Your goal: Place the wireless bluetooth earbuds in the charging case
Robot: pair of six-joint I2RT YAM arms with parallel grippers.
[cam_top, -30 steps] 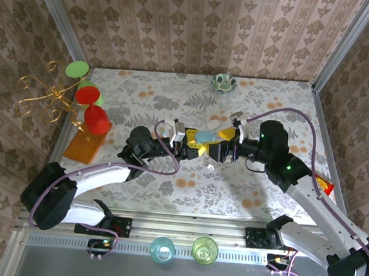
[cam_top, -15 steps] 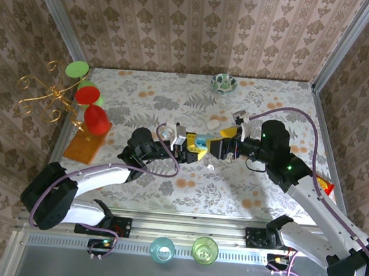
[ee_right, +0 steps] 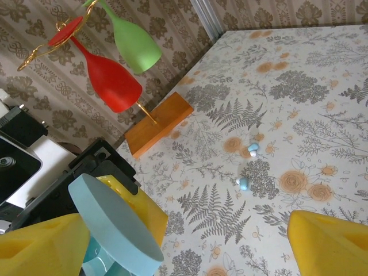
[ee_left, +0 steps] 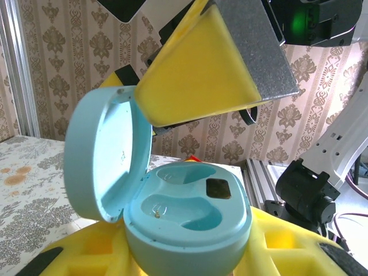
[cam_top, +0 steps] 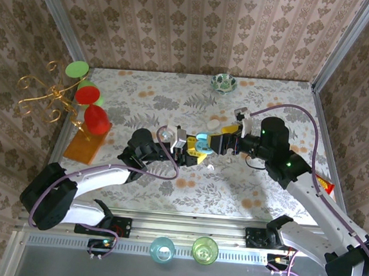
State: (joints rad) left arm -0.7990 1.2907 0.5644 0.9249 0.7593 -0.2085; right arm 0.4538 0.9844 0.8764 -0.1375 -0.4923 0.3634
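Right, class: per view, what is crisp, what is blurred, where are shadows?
Left wrist view: open pale-blue charging case crisp, green lamp glaring above. Right wrist view: yellow fingertips blurred, earbuds tiny but distinct. Top external view: soft arm shadows on table.

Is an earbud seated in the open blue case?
No, both wells of the charging case are empty in the left wrist view.

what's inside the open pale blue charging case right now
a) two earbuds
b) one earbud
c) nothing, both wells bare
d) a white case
c: the left wrist view looks straight into the open charging case and both its wells are bare, while the right wrist view shows the pale-blue earbuds lying loose on the table.
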